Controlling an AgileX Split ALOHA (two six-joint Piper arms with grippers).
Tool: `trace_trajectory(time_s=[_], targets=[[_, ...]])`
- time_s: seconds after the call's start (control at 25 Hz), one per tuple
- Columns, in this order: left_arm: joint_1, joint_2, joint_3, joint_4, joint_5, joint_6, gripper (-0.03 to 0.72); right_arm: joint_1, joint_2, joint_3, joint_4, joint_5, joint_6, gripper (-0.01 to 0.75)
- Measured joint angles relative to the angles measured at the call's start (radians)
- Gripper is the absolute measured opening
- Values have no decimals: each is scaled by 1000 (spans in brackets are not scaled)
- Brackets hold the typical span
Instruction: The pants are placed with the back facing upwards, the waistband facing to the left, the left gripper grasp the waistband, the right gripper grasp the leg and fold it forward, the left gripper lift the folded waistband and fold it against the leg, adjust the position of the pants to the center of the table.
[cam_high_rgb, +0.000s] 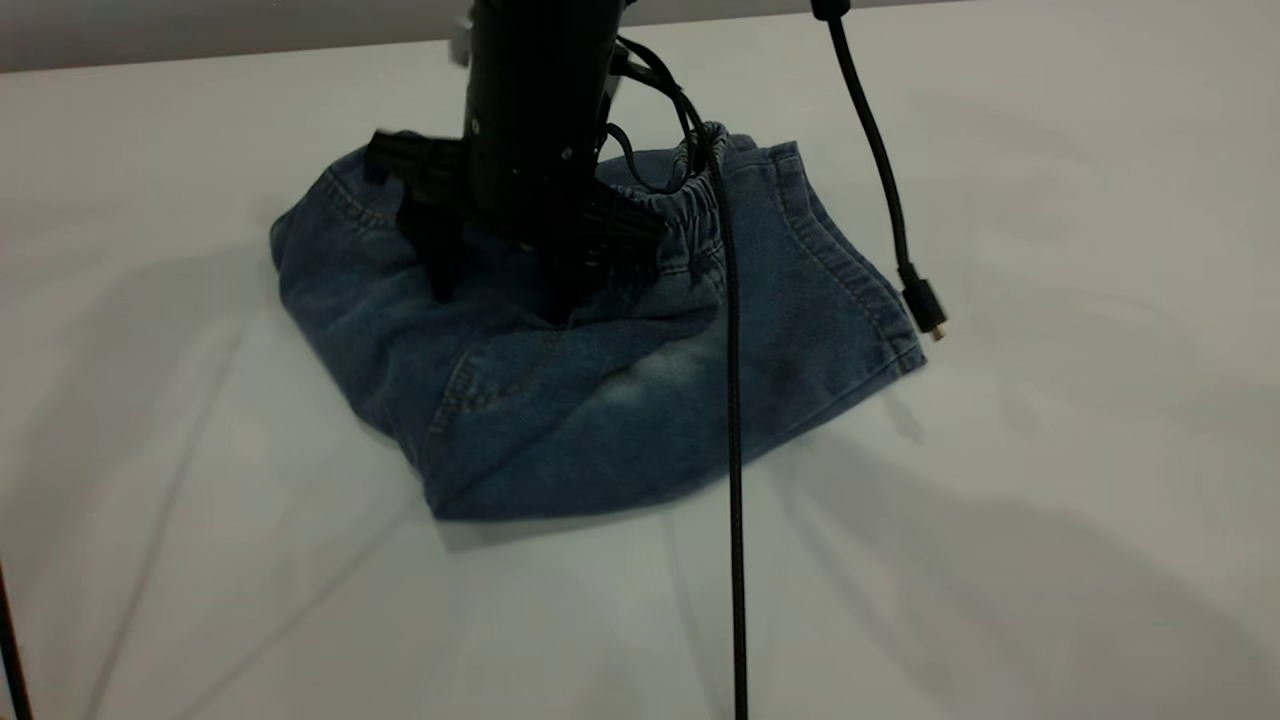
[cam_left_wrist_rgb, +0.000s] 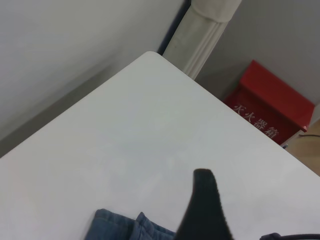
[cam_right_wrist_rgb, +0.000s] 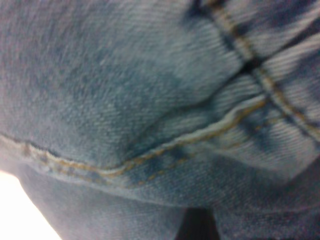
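The blue denim pants lie folded into a compact bundle on the table. Their ruffled waistband rests on top, over the leg with its pale faded patch. My right gripper comes straight down onto the bundle, its two fingers spread and pressing into the denim beside the waistband. In the right wrist view, denim with orange stitching fills nearly everything. My left gripper is out of the exterior view. It hovers over bare table, with an edge of the pants just beside it.
A loose cable ending in a plug dangles to the right of the pants. A black braided cable hangs across the bundle toward the front edge. Beyond the table corner stand a white post and a red box.
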Motion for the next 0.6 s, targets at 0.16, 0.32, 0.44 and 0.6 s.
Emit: trace_trajectory(time_s=[0.16,0.32,0.44,0.6], targets=[[0,-1,0,1,0,0,498,-24,-19,-29,-3,-16,88,476],[0,-1,0,1,-1,0,498,-26,-71,-113,-49,48,52,476],[0,-1,0,1,-1,0,498,-26,-94,-190,-111,106,-49,476],[0,-1,0,1,-1,0,498,-26,-92,-272,-176,167,-232,476]])
